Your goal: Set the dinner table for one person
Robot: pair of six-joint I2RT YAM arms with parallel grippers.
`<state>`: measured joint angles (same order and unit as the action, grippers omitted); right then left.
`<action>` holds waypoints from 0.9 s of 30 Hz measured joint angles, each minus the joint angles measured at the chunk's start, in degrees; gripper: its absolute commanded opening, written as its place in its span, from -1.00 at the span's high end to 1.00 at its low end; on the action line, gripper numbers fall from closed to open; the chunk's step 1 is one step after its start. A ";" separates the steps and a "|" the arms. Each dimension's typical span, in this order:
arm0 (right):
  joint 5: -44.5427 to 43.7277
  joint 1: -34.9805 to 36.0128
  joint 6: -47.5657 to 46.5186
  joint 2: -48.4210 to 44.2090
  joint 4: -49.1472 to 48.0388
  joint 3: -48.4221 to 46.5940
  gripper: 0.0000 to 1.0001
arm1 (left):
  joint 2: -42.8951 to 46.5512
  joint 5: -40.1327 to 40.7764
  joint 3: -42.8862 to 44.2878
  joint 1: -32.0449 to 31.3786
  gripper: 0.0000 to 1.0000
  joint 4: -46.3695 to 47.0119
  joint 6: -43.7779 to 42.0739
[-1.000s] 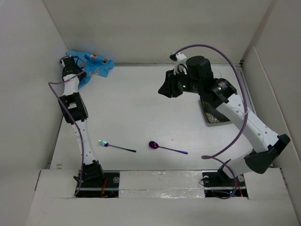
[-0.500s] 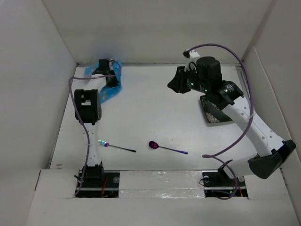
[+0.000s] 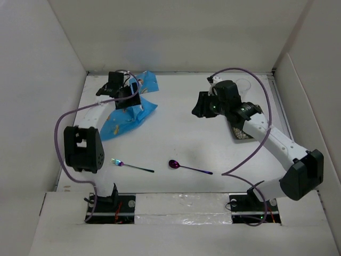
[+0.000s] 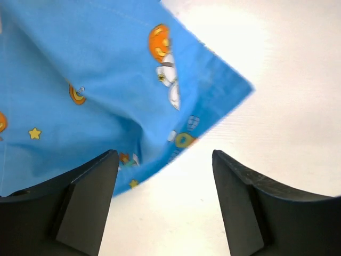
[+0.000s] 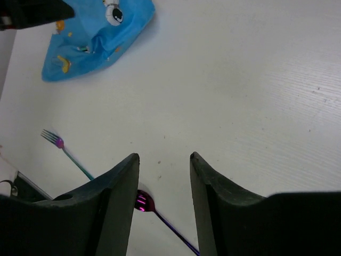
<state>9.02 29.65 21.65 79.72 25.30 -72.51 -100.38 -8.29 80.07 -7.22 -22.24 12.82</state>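
The white surface (image 3: 176, 130) fills the walled box and everything lies on it. At the far left sits a rumpled blue cloth (image 3: 125, 114) printed with cartoon figures, stars and orange shapes. The left pincer (image 4: 165, 160) hangs over it, fingers spread. The right pincer (image 5: 164, 160) is spread too, hanging just beside a dark patterned dish (image 3: 241, 133) whose contents I can't make out. A fork (image 3: 130, 165) and a spoon (image 3: 189, 167) lie near the front.

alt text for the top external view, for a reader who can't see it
Two robot arms reach over a white dinner table; the left gripper sits above a rumpled blue cartoon-print mat at far left, the right gripper hovers open mid-table. A fork and purple spoon lie near the front edge; a patterned dish shows partly under the right arm.
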 measured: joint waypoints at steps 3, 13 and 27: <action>0.07 0.04 1.14 3.30 -1.11 0.02 0.28 | 7.41 2.84 -2.36 -2.69 -0.35 1.33 0.98; -0.02 1.18 2.80 -1.05 -2.95 3.19 0.51 | -6.78 16.85 3.19 -19.28 -0.35 3.37 -2.99; -0.04 1.18 4.15 -10.78 -3.19 9.62 0.04 | -20.92 26.86 12.46 -18.53 0.16 4.20 -7.45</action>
<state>8.97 30.83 25.80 68.95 22.11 -62.89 -121.30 18.57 92.53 -25.76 -18.04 5.37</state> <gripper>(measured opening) 0.481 0.524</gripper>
